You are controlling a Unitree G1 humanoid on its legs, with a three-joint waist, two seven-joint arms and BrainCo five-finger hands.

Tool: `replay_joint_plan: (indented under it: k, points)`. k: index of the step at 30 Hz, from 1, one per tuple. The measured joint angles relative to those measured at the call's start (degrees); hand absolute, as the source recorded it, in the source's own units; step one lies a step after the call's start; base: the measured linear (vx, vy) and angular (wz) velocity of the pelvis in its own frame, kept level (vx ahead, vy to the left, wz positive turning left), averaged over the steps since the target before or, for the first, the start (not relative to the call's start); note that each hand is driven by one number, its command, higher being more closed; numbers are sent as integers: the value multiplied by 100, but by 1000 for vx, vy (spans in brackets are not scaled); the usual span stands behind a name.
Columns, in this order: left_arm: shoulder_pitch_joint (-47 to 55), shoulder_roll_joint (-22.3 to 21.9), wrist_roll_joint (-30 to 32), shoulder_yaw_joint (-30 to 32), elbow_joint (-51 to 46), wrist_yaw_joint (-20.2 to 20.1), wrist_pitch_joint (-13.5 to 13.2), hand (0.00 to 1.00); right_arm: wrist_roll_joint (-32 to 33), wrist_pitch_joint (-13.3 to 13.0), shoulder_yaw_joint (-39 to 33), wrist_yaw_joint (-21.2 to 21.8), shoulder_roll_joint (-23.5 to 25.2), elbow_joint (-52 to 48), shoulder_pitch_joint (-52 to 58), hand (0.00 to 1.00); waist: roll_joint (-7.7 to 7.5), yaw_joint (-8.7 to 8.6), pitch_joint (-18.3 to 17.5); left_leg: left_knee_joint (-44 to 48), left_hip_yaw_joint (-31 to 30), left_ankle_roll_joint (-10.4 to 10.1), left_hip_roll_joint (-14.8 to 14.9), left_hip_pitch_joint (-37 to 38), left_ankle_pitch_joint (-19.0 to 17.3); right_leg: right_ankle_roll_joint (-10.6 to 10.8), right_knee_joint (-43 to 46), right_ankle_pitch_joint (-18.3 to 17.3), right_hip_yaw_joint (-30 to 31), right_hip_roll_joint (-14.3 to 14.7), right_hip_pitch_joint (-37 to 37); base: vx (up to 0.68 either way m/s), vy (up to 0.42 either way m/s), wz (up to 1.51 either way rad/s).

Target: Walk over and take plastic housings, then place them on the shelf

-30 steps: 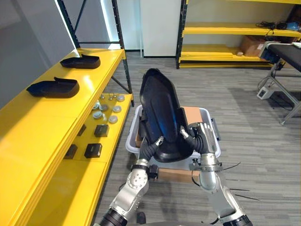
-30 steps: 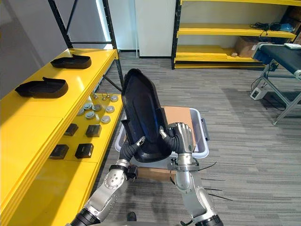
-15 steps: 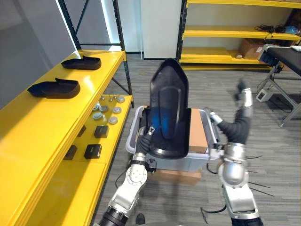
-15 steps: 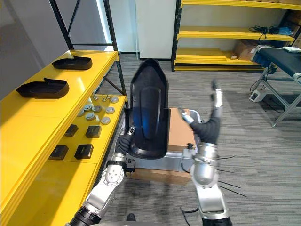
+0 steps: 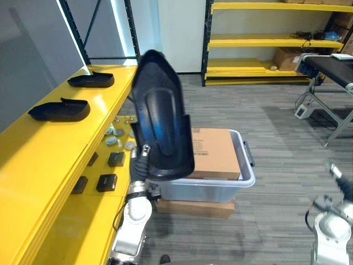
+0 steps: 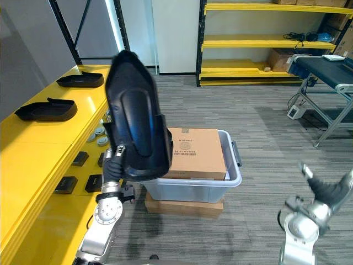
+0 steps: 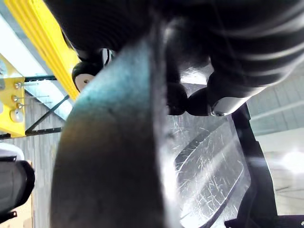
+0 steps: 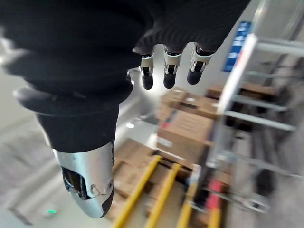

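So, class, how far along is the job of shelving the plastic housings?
Done: a near housing and a far housing lie on the yellow shelf. In hand: the left hand grips a third housing by its lower edge, upright beside the shelf; the right hand is free. Left: set it on the shelf. The grey bin shows a cardboard box; I cannot tell if more housings remain.
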Motion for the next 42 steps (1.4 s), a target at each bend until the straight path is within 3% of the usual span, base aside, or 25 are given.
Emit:
replay_joint_plan:
  k: [4, 7, 14, 17, 18, 20, 21, 22, 24, 25, 27, 29, 30, 31, 32, 33, 34, 36, 39, 40, 41, 42]
  points:
    - [227, -38, -160, -12, 0, -147, -48, 100, 368, 12, 247, 523, 336, 1299, 243, 0, -12, 1, 13, 0, 2, -40, 7, 6, -47, -9, 90, -50, 11, 4, 4, 0, -1, 2]
    - [402, -37, -200, -44, 0, -261, -83, 100, 420, 96, 540, 837, 517, 1634, 364, 0, -53, 7, 47, -1, 4, -16, -15, 100, -63, -8, 203, -196, 7, -2, 76, -5, -2, 5]
    - [464, -35, -263, -58, 1, -350, -117, 100, 228, 149, 1276, 1123, 521, 1978, 151, 0, -156, 67, 132, -1, -143, 33, -109, 73, -105, 15, 319, -360, 0, -29, 121, 11, 10, 18]
    - [303, -30, -278, -183, 1, -358, -139, 100, -138, 226, 1566, 1121, 388, 2466, -176, 0, -201, 50, 273, 2, -179, -44, -206, -282, -252, 5, 641, -525, -474, -131, -40, 16, 3, 89]
    - [238, -15, -281, -210, 3, -360, -143, 100, -172, 235, 1564, 1114, 394, 2576, -257, 0, -366, 46, 316, 4, -29, -13, -237, -333, -397, -9, 616, -540, -629, -223, -27, -29, 47, 146]
    - [42, 9, -292, -322, 42, -350, -149, 100, -287, 247, 1564, 1093, 414, 2822, -380, 0, -483, 55, 494, 425, 812, 307, -204, -559, -589, -5, 586, -551, -1126, -507, 11, -10, 66, 140]
    - [-82, -33, -321, -447, 39, -347, -159, 100, -400, 269, 1563, 1083, 322, 2888, -474, 0, -379, 49, 587, 948, 1642, 581, -67, -767, -827, 108, 623, -621, -1572, -556, 126, 85, 49, 195]
    - [-140, -94, -322, -481, 41, -349, -186, 100, -467, 305, 1562, 1082, 220, 2899, -513, 0, -248, -1, 621, 987, 2217, 693, 59, -807, -840, 168, 661, -663, -1920, -549, 289, 128, 44, 197]
    - [-244, -67, -330, -530, 44, -345, -192, 100, -593, 359, 1566, 1081, 220, 2900, -525, 0, -304, -24, 653, 1148, 2986, 868, 140, -828, -959, 319, 573, -455, -2497, -682, 518, 166, 71, 194]
    - [-340, -50, -350, -537, 41, -340, -218, 100, -603, 383, 1568, 1081, 186, 2900, -591, 0, -257, 22, 653, 1353, 3537, 883, 296, -835, -961, 388, 601, -506, -2897, -747, 673, 160, 77, 174]
    - [-416, -85, -389, -565, 37, -326, -245, 100, -607, 399, 1569, 1081, 75, 2897, -814, 0, -268, 22, 683, 1678, 3498, 910, 276, -939, -926, 535, 731, -630, -3382, -903, 911, 176, 44, 140]
    - [-435, -76, -478, -610, 37, -325, -244, 100, -629, 381, 1570, 1082, 67, 2869, -1111, 0, -269, 55, 687, 2067, 3209, 957, 186, -1077, -1223, 481, 1071, -663, -3674, -1065, 1027, 174, 68, 101]
    - [-451, -80, -498, -680, 36, -326, -243, 100, -657, 383, 1572, 1082, 43, 2865, -1308, 0, -294, 60, 725, 2269, 3067, 959, 149, -1088, -1430, 445, 1680, -682, -3729, -1287, 963, 115, 112, 70]
    - [-495, -66, -496, -735, 37, -332, -239, 100, -722, 387, 1585, 1085, 28, 2813, -1414, 0, -269, 48, 726, 2378, 2928, 971, 41, -963, -1600, 236, 2581, -663, -3571, -1636, 821, 148, 164, 63]
    - [-526, -49, -496, -823, 40, -333, -238, 100, -772, 387, 1641, 1085, 46, 2778, -1427, 0, -289, 52, 740, 2409, 2851, 963, -11, -896, -1672, 22, 3072, -653, -3305, -1783, 670, 191, 187, 56]
    - [-605, -5, -492, -869, 39, -331, -240, 100, -821, 386, 1853, 1089, 89, 2686, -1438, 0, -325, 50, 773, 2426, 2718, 921, -79, -766, -1767, -127, 3817, -864, -2488, -1752, 252, 203, 162, 54]
    - [-693, -3, -490, -882, 49, -318, -240, 100, -822, 380, 2082, 1097, 104, 2661, -1440, 0, -338, 37, 853, 2410, 2590, 928, -138, -613, -1827, -90, 4179, -1115, -1837, -1549, -85, 171, 111, 57]
    - [-763, -7, -485, -912, 79, -296, -241, 100, -818, 397, 2202, 1093, 109, 2639, -1409, 0, -328, 5, 898, 2380, 2364, 897, -245, -480, -1878, -80, 4109, -1380, -1384, -1275, -375, 136, 73, 63]
    - [-885, -12, -477, -943, 152, -194, -246, 100, -823, 399, 2212, 1086, 93, 2509, -1284, 0, -306, -168, 923, 2383, 1868, 888, -438, -380, -1912, -72, 3144, -1559, -197, -624, -949, 178, 12, 92]
    - [-974, -12, -475, -967, 253, -189, -248, 100, -824, 400, 2212, 1083, 91, 2469, -1204, 0, -285, -182, 932, 2413, 1726, 884, -454, -369, -1909, -20, 2824, -1530, 230, -422, -1012, 153, -74, 137]
    - [-1096, 14, -469, -1067, 398, -103, -247, 100, -830, 401, 2227, 1073, 119, 2466, -1027, 0, -364, -200, 920, 2475, 1422, 877, -589, -401, -1918, 191, 2258, -1255, 523, -311, -1005, 132, -138, 117]
    - [-1127, 32, -469, -1110, 418, -87, -248, 100, -827, 399, 2225, 1058, 150, 2467, -967, 0, -431, -199, 908, 2500, 1346, 877, -656, -398, -1934, 236, 2116, -1038, 541, -355, -1010, 111, -164, 122]
